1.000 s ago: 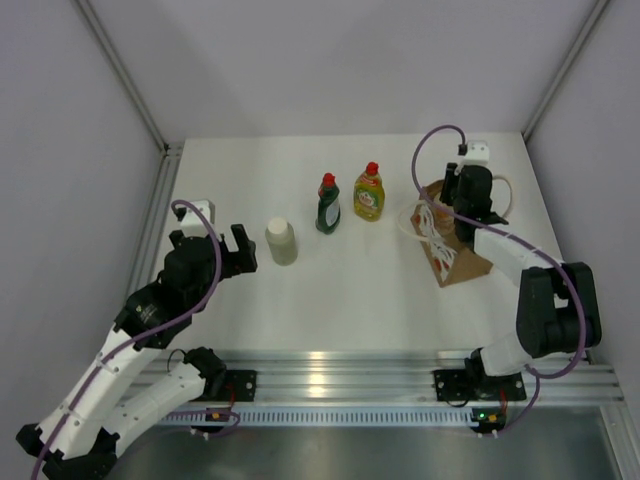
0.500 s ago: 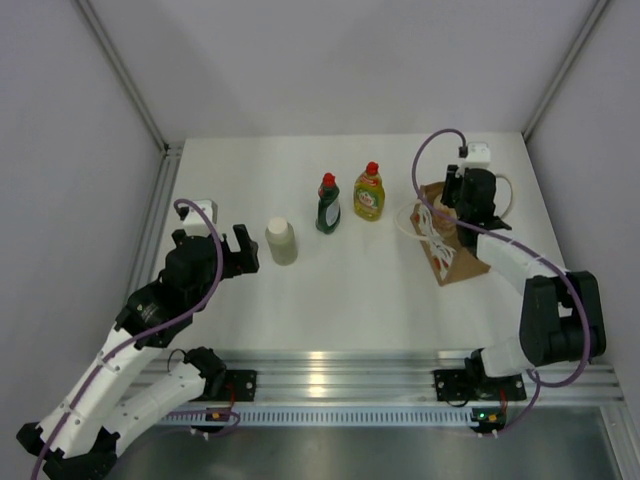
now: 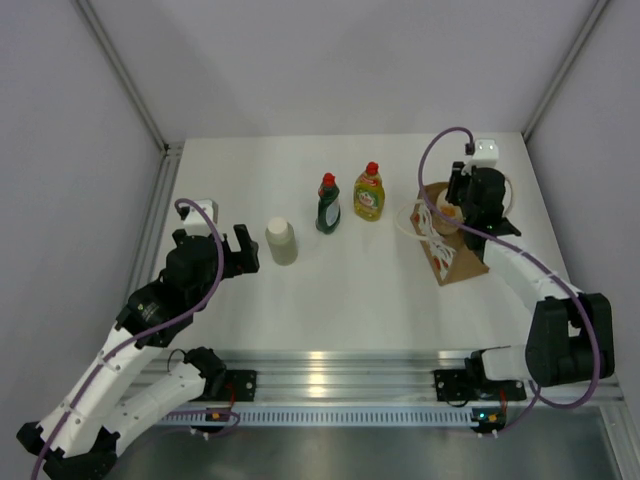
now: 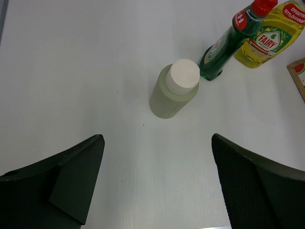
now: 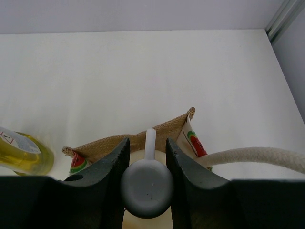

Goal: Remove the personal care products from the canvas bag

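Note:
The canvas bag [image 3: 462, 258] lies at the right with its white rope handles [image 3: 430, 228] spread to its left. My right gripper [image 3: 457, 207] is at the bag's mouth, shut on the white pump head [image 5: 146, 191] of the peach bottle, whose body is mostly hidden inside the bag [image 5: 159, 130]. The cream cylinder [image 3: 282, 241], the dark green bottle [image 3: 328, 203] and the yellow-green bottle [image 3: 368, 193] stand upright on the table. My left gripper [image 3: 238, 250] is open and empty, just left of the cream cylinder [image 4: 175, 89].
A rope handle [image 5: 252, 157] runs right of my right fingers. The dark green bottle [image 4: 228, 42] and the yellow-green bottle [image 4: 271, 36] stand close together behind the cylinder. Enclosure walls stand along the table's left, right and far edges.
My right wrist has shifted slightly to the right and away over the bag's mouth. The left arm and the three standing bottles have not moved.

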Robot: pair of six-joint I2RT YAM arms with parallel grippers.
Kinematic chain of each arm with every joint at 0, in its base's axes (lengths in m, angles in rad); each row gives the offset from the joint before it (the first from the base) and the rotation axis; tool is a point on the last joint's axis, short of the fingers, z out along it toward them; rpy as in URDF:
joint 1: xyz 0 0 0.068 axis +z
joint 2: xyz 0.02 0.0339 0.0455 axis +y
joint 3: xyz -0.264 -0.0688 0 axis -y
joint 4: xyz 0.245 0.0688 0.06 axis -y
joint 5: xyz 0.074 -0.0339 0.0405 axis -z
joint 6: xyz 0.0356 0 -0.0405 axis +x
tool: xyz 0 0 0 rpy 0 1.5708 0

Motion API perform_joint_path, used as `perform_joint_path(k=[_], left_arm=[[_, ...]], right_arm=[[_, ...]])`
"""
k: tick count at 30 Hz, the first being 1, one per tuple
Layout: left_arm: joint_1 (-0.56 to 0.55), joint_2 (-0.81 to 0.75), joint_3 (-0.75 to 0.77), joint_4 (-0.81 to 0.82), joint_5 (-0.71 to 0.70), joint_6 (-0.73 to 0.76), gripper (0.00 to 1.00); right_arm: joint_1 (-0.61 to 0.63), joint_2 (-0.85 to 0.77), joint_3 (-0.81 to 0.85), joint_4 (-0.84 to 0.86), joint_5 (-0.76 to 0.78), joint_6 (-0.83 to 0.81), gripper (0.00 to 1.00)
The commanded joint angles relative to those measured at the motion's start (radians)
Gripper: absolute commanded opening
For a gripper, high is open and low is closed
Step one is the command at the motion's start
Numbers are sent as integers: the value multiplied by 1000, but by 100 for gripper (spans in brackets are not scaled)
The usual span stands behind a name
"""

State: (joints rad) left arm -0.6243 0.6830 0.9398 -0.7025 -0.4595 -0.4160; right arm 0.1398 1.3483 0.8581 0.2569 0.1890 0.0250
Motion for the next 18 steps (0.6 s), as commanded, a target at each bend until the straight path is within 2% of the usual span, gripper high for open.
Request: perform_joint_path(k=[1, 18], left_arm=[[3, -3, -6, 54, 8, 14, 98], [5, -10, -6, 54, 5, 13, 98]], right_arm=[[-20, -100, 105, 85, -3, -14, 0], [-19, -216, 294, -143, -68, -10, 0]])
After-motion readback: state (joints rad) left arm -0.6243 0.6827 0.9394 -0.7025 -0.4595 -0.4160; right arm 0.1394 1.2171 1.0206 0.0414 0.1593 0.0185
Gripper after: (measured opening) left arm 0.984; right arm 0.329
